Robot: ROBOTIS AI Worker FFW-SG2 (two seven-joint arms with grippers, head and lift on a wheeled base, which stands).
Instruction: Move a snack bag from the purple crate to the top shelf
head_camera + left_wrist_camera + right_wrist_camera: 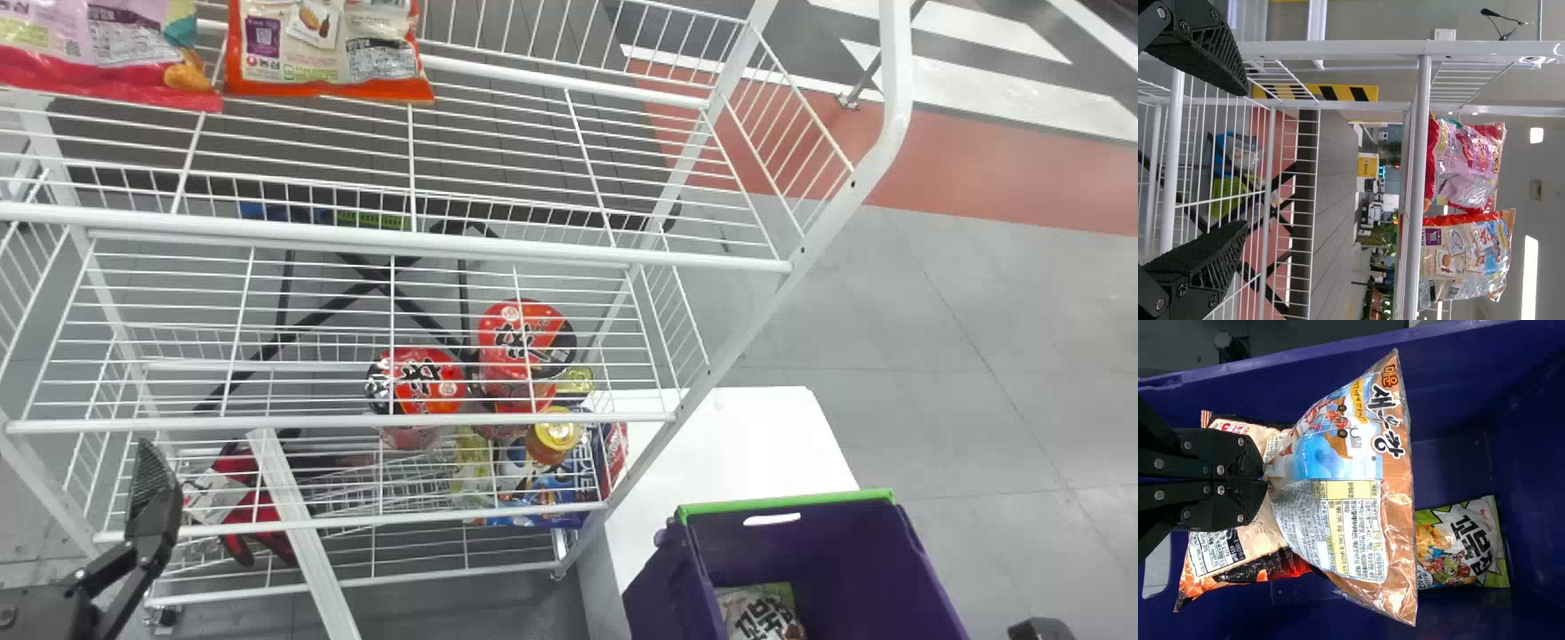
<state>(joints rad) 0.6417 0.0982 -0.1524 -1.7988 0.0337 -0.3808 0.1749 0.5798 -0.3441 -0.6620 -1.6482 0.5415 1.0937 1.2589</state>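
Observation:
At the head view's lower left, my left gripper [153,484] stays in front of the white rack; in the left wrist view the left gripper [1245,159] is open and empty. My right gripper [1265,480] is shut on the edge of an orange-brown snack bag [1395,513], over the inside of the purple crate [1458,470]. That purple crate [836,551] stands right of the rack in the head view. The top shelf [498,246] bears a pink bag [107,53] and an orange-edged bag [329,53], side by side at the left.
Inside the crate lie a green-edged bag [1465,547] and a dark-and-orange bag [1238,553], partly behind the held one. Red noodle cups [524,338] sit on a shelf below. A white table [747,436] stands between rack and crate. A slanted rack post [765,311] rises at the right.

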